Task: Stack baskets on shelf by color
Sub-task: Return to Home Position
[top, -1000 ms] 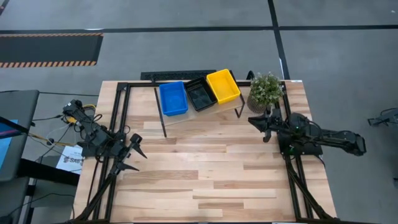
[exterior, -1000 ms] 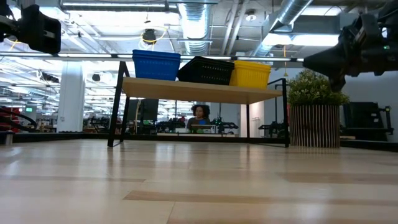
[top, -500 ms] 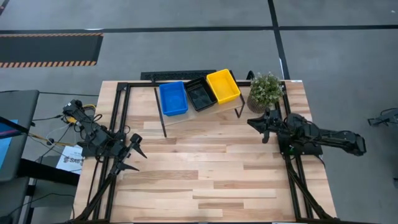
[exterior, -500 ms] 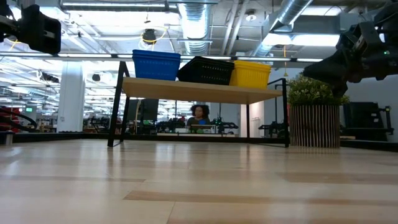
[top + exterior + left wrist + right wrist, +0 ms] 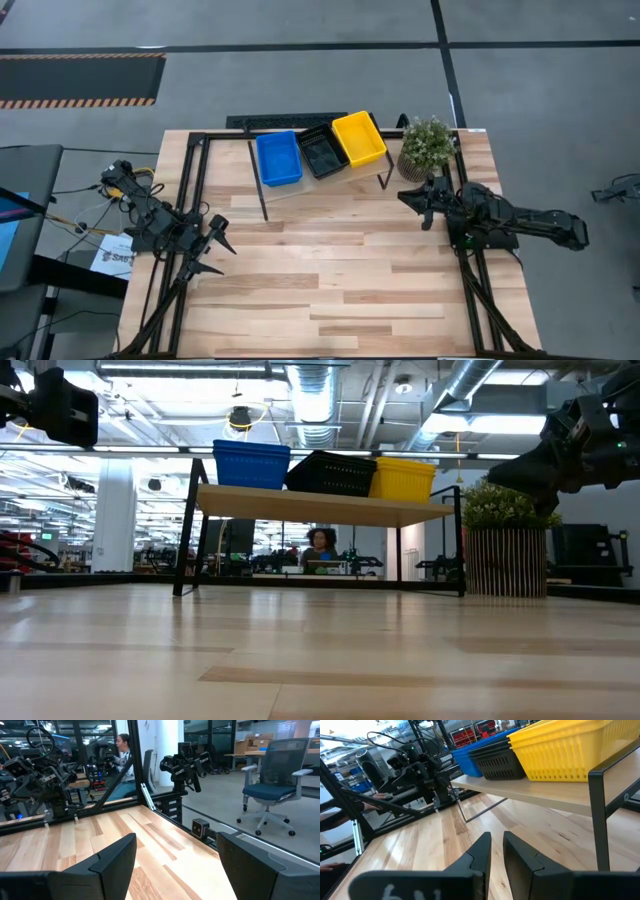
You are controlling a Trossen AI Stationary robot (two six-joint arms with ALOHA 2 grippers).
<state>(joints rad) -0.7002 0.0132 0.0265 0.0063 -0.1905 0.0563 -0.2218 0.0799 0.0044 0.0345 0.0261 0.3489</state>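
Observation:
Three groups of baskets rest by their bottoms side by side on the shelf (image 5: 322, 184) at the table's far side: blue (image 5: 278, 158), black (image 5: 323, 152) and yellow (image 5: 359, 138). The low view shows them in that order: blue (image 5: 251, 464), black (image 5: 333, 473), yellow (image 5: 404, 479). The yellow baskets (image 5: 570, 750) look nested. My left gripper (image 5: 215, 247) hovers open near the table's left edge, far from the shelf. My right gripper (image 5: 419, 203) hovers shut near the shelf's right leg, holding nothing.
A potted plant (image 5: 427, 143) stands at the far right corner, just beyond my right gripper. Black frame rails run along both table sides. Bare planks (image 5: 330, 270) stretch between the arms. A person (image 5: 322, 544) sits in the room beyond the shelf.
My right gripper has dipped slightly, then held still. The baskets and my left arm have not moved.

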